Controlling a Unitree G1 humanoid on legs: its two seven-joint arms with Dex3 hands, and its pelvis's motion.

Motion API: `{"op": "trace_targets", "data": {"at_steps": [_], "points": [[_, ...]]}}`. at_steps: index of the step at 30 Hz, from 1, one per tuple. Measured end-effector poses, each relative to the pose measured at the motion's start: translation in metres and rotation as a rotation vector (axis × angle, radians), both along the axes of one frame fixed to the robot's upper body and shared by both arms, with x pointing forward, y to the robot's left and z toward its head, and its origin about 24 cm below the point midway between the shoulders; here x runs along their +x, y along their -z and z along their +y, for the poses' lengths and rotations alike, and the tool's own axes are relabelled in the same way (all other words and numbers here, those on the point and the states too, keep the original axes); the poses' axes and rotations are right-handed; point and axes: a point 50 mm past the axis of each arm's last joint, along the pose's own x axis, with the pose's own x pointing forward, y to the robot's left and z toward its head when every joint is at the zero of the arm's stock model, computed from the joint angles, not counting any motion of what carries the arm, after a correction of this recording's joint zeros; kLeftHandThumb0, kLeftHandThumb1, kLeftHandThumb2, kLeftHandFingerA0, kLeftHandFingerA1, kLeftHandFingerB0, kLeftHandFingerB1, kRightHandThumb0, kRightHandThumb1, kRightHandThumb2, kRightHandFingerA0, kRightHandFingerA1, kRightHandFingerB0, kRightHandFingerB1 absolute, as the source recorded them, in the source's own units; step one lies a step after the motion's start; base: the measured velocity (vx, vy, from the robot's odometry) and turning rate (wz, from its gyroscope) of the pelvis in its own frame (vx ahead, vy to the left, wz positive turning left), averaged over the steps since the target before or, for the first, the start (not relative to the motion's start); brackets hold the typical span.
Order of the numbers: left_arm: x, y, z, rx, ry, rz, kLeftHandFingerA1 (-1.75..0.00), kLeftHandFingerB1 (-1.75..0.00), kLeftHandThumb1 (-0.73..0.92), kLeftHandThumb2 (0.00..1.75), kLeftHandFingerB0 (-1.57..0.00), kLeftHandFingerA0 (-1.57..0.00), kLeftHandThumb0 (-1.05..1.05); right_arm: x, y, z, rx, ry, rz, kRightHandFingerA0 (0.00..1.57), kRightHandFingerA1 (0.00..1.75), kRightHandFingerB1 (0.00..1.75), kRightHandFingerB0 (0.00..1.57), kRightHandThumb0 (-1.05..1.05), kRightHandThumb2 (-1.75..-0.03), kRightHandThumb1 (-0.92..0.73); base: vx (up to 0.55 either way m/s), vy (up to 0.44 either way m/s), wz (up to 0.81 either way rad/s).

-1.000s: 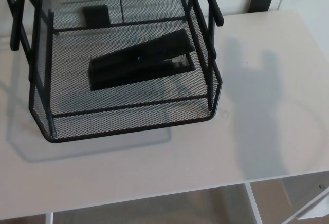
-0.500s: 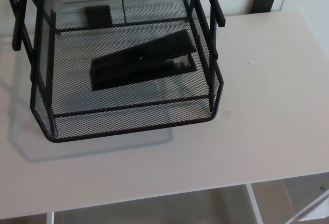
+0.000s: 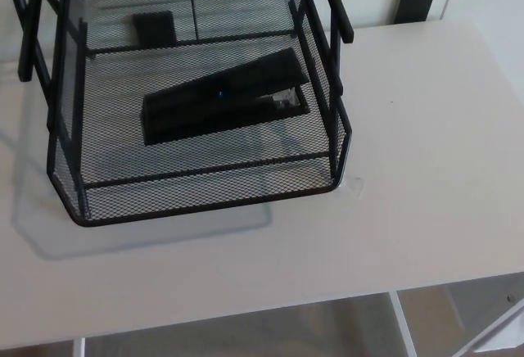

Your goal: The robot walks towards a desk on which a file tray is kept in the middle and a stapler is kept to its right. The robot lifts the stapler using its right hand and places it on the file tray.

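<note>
A black stapler (image 3: 225, 97) lies flat inside the black wire-mesh file tray (image 3: 205, 197), its head end pointing to the right and slightly lifted open. The tray stands on the left and middle of the white desk (image 3: 426, 144), with upright black frame bars at both sides. Neither of my hands shows in the head view.
A black clip-like bracket (image 3: 416, 2) sits at the desk's far edge on the right, and a second one (image 3: 154, 24) shows through the mesh at the back. The desk's front edge runs along the bottom, with the floor and a white frame below it.
A hand-shaped shadow on the desk to the right of the tray has gone. The stapler and tray keep their places; the camera view shifted very slightly.
</note>
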Motion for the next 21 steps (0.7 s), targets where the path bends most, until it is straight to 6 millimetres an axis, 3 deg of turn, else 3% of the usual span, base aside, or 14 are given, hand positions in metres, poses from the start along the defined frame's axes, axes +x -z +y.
{"op": "trace_targets", "data": {"at_steps": [1, 3, 4, 5, 6, 7, 8, 13, 14, 15, 17, 19, 20, 21], "points": [[0.000, 0.000, 0.000, 0.001, 0.004, 0.003, -0.86, -0.59, 0.82, 1.46, -0.11, -0.20, -0.97, -0.010, 0.007, 0.007, 0.014, 0.008, 0.019, 0.18, 0.59, 0.45, 0.06, -0.61, -0.82, -0.48, 0.00, 0.000, 0.00], [-0.001, -0.001, 0.001, 0.004, 0.017, 0.016, -0.86, -0.59, 0.82, 1.46, -0.11, -0.20, -0.97, -0.025, 0.015, 0.019, 0.025, 0.014, 0.045, 0.18, 0.59, 0.45, 0.06, -0.61, -0.82, -0.48, 0.00, 0.000, 0.00], [-0.003, -0.001, 0.002, 0.007, 0.025, 0.027, -0.83, -0.57, 0.84, 1.46, -0.11, -0.19, -0.95, -0.031, 0.018, 0.024, 0.025, 0.014, 0.054, 0.25, 0.56, 0.34, 0.11, -0.60, -0.61, -0.66, 0.00, 0.000, 0.00], [-0.004, -0.002, 0.003, 0.011, 0.031, 0.035, -0.84, -0.58, 0.83, 1.45, -0.11, -0.19, -0.96, -0.035, 0.019, 0.027, 0.020, 0.009, 0.063, 0.23, 0.59, 0.43, 0.06, -0.61, -0.83, -0.49, 0.00, 0.000, 0.00], [-0.005, -0.003, 0.004, 0.015, 0.038, 0.043, -0.83, -0.57, 0.82, 1.45, -0.10, -0.18, -0.96, -0.038, 0.020, 0.029, 0.014, 0.003, 0.070, 0.20, 0.58, 0.44, 0.05, -0.63, -0.84, -0.49, 0.00, 0.000, 0.00], [-0.006, -0.003, 0.004, 0.016, 0.041, 0.048, -0.82, -0.56, 0.81, 1.44, -0.09, -0.15, -0.95, -0.040, 0.020, 0.030, 0.009, 0.001, 0.071, 0.16, 0.56, 0.43, 0.05, -0.62, -0.82, -0.48, 0.00, 0.000, 0.00], [-0.007, -0.003, 0.004, 0.018, 0.046, 0.054, -0.98, -0.56, 0.87, 1.20, 0.00, -0.30, -1.00, -0.041, 0.020, 0.031, 0.001, -0.001, 0.065, 0.23, 0.59, 0.44, 0.10, -0.59, -0.80, -0.46, 0.00, 0.000, 0.00], [-0.009, -0.003, 0.004, 0.012, 0.051, 0.061, -0.99, -0.55, 0.88, 1.19, 0.00, -0.30, -1.02, -0.038, 0.022, 0.032, -0.012, 0.005, 0.018, 0.17, 0.58, 0.40, 0.04, -0.64, -0.84, -0.48, 0.00, 0.000, 0.00], [-0.009, -0.003, 0.004, 0.011, 0.054, 0.059, -0.99, -0.54, 0.89, 1.19, 0.00, -0.30, -1.01, -0.037, 0.022, 0.033, -0.013, -0.003, 0.015, 0.18, 0.55, 0.32, 0.09, -0.61, -0.60, -0.62, 0.00, 0.000, 0.00], [-0.009, -0.003, 0.004, 0.009, 0.056, 0.057, -1.00, -0.54, 0.88, 1.19, 0.00, -0.30, -1.00, -0.035, 0.021, 0.033, -0.015, -0.014, 0.010, 0.16, 0.58, 0.41, 0.04, -0.64, -0.83, -0.46, 0.00, 0.000, 0.00], [-0.009, -0.004, 0.005, 0.009, 0.054, 0.049, -1.02, -0.55, 0.88, 1.18, 0.00, -0.33, -1.00, -0.032, 0.020, 0.032, -0.018, -0.023, 0.000, 0.17, 0.58, 0.45, 0.05, -0.64, -0.82, -0.46, 0.00, 0.000, 0.00], [-0.008, -0.004, 0.005, 0.010, 0.053, 0.046, -1.04, -0.56, 0.88, 1.19, 0.00, -0.35, -1.01, -0.030, 0.019, 0.033, -0.021, -0.025, -0.013, 0.18, 0.59, 0.44, 0.04, -0.63, -0.83, -0.47, 0.00, 0.000, 0.00], [-0.007, -0.004, 0.005, 0.010, 0.053, 0.041, -0.82, -0.55, 0.81, 1.45, -0.08, -0.13, -0.97, -0.028, 0.019, 0.033, -0.023, -0.026, -0.022, 0.19, 0.59, 0.44, 0.03, -0.65, -0.85, -0.47, 0.00, 0.000, 0.00], [-0.007, -0.004, 0.005, 0.010, 0.053, 0.041, -0.82, -0.55, 0.81, 1.45, -0.08, -0.13, -0.97, -0.028, 0.019, 0.033, -0.023, -0.026, -0.022, 0.19, 0.59, 0.44, 0.03, -0.65, -0.85, -0.47, 0.00, 0.000, 0.00]]}}
